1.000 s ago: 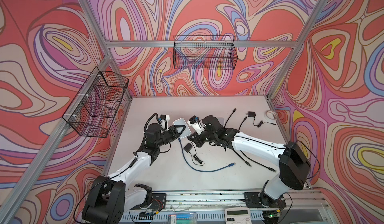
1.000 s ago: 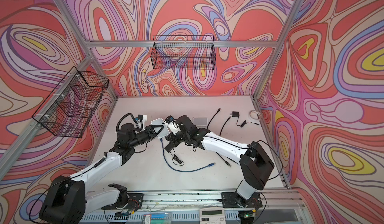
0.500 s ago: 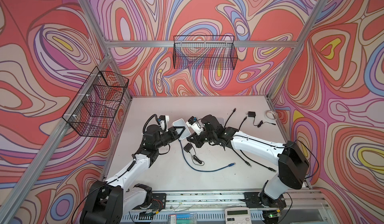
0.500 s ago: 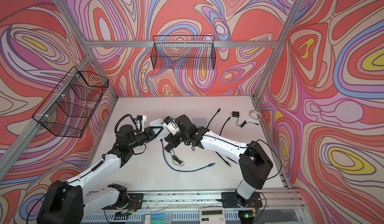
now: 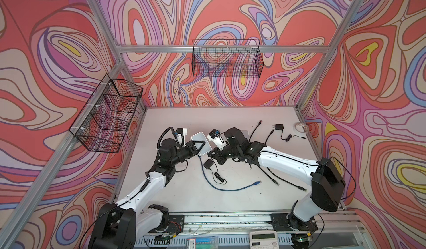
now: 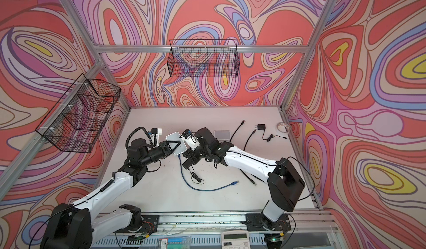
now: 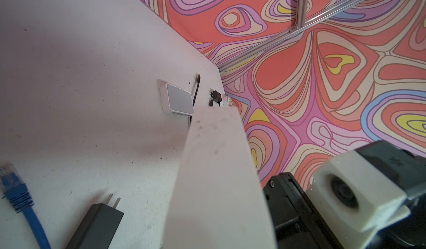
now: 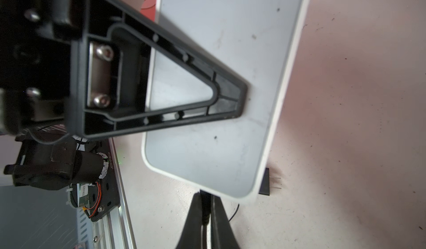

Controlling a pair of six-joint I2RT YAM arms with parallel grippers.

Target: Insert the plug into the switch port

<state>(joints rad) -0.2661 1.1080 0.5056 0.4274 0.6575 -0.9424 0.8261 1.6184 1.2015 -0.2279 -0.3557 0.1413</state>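
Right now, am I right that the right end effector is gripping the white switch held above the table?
Not quite: it is the left end effector that is gripping the white switch above the table, as both top views show.

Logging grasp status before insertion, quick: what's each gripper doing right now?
Left gripper: closed, holding the white switch.
Right gripper: closed on the black plug.

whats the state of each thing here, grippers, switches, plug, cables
left gripper: shut on the held switch
held switch: lifted off the table, tilted
right gripper: shut on the plug
plug: at the held switch's edge, seating unclear
spare switch: flat on the table, apart from both grippers
blue cable: loose on the table, this end unplugged
black adapter: lying on the table, prongs bare
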